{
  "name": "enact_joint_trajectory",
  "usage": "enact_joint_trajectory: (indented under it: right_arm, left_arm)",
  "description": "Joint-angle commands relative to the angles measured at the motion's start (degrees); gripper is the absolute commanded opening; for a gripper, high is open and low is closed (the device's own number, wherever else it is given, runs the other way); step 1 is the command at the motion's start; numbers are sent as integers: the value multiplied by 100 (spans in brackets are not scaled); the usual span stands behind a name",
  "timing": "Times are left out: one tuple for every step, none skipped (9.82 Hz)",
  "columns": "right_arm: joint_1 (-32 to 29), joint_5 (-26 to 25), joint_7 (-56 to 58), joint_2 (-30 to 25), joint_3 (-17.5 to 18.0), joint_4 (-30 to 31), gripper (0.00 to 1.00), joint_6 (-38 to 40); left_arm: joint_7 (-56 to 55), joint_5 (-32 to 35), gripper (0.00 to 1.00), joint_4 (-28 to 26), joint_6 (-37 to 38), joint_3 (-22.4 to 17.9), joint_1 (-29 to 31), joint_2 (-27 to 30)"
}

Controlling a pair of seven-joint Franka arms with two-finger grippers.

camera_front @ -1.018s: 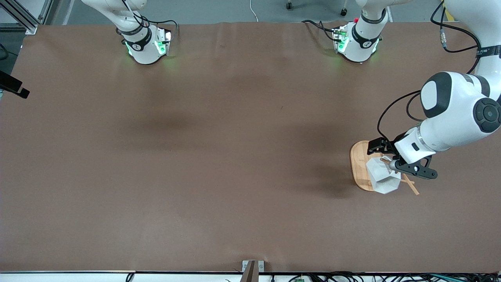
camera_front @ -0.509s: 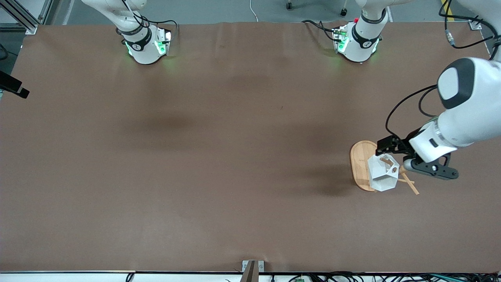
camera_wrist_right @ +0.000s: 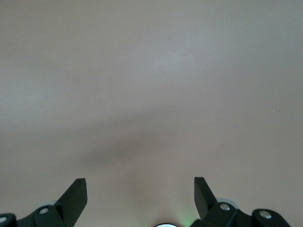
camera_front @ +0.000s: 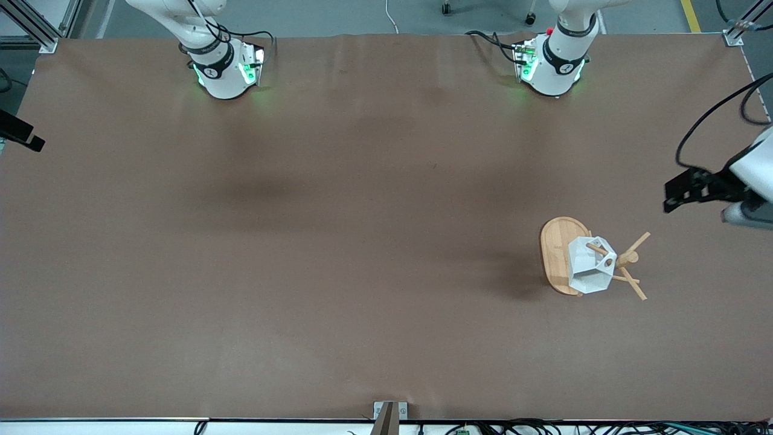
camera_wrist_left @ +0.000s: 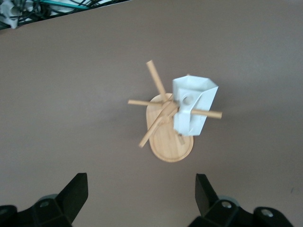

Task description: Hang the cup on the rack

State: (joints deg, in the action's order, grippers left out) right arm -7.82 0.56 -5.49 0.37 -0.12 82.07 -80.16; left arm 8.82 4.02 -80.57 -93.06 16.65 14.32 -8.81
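Observation:
The white faceted cup [camera_front: 587, 266] hangs on a peg of the bamboo rack [camera_front: 554, 254], with the peg passing through its tab handle. The rack stands toward the left arm's end of the table. In the left wrist view the cup [camera_wrist_left: 194, 106] hangs beside the rack's post over the oval base [camera_wrist_left: 170, 144]. My left gripper [camera_wrist_left: 140, 182] is open and empty, up in the air and apart from the rack; the front view shows it [camera_front: 746, 211] at the picture's edge. My right gripper [camera_wrist_right: 139, 182] is open and empty over bare table.
Brown table covering [camera_front: 338, 241] spreads all round the rack. Both arm bases [camera_front: 223, 72] stand along the table edge farthest from the front camera. Black cables [camera_front: 700, 130] hang from the left arm.
My left gripper has let go of the cup and drawn up and away toward the left arm's end of the table. The cup stays hanging on the peg.

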Motion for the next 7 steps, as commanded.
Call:
enact_joint_trajectory:
  right_arm:
    - [-44, -38, 83, 16, 12, -59, 100, 71]
    - [-44, -38, 83, 16, 21, -59, 100, 71]
    - [-53, -38, 83, 16, 12, -59, 100, 71]
    - [-53, -38, 83, 16, 12, -59, 100, 62]
    - [-62, -38, 83, 16, 12, -59, 100, 62]
    - [-70, -21, 83, 16, 4, -59, 100, 62]
    - [-70, -12, 75, 16, 4, -59, 100, 62]
  left_arm:
    - [-344, 91, 100, -125, 349, 49, 44, 290]
    - [-616, 38, 100, -186, 559, 5, -104, 458]
    - [-854, 3, 100, -526, 587, -291, -436, 764]
    - [-943, -180, 100, -939, 578, -677, -813, 1089]
    - [-953, -399, 100, -1221, 561, -1185, -1200, 1327]
    - [-961, -410, 100, -1328, 561, -1565, -1647, 1451]
    - [-970, -402, 100, -1390, 561, -1621, -1791, 1522]
